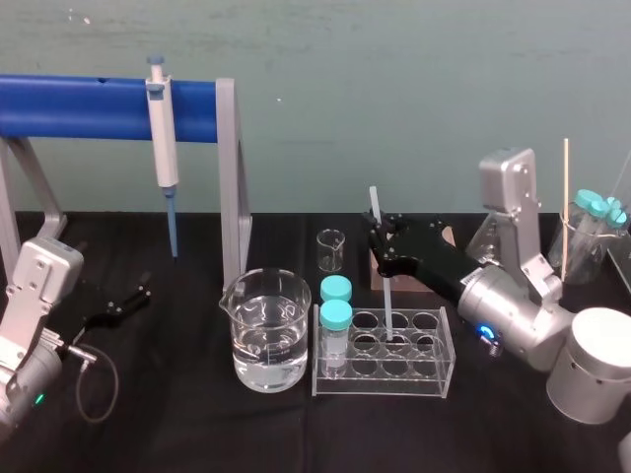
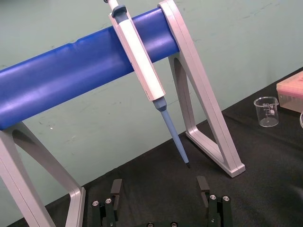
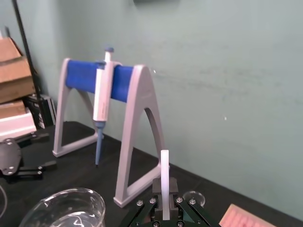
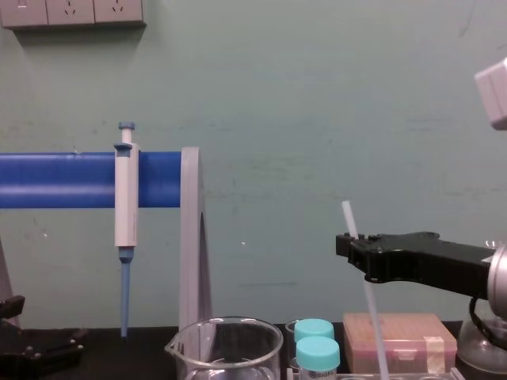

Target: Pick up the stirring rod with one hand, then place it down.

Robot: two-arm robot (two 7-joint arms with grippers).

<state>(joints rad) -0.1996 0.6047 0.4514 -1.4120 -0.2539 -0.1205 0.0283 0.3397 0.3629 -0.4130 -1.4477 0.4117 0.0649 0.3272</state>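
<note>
Beaker [image 1: 264, 335] left of tube rack [image 1: 375, 384] (stirring rod [image 1: 386, 296] in it); pipette stand [image 1: 229, 177] behind.

Black table [image 1: 168, 434], beaker [image 1: 264, 330], tube rack [image 1: 385, 386], pipette stand [image 1: 233, 177]

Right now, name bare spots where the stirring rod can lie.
Bare table lies between the left gripper and the big beaker, and in front of the rack. Crowded around the rack, where the right gripper holds the stirring rod.

A laboratory: a pipette [image 1: 164, 148] on a blue stand [image 1: 89, 105], a glass beaker [image 1: 264, 291] and a tube rack [image 1: 383, 384].
</note>
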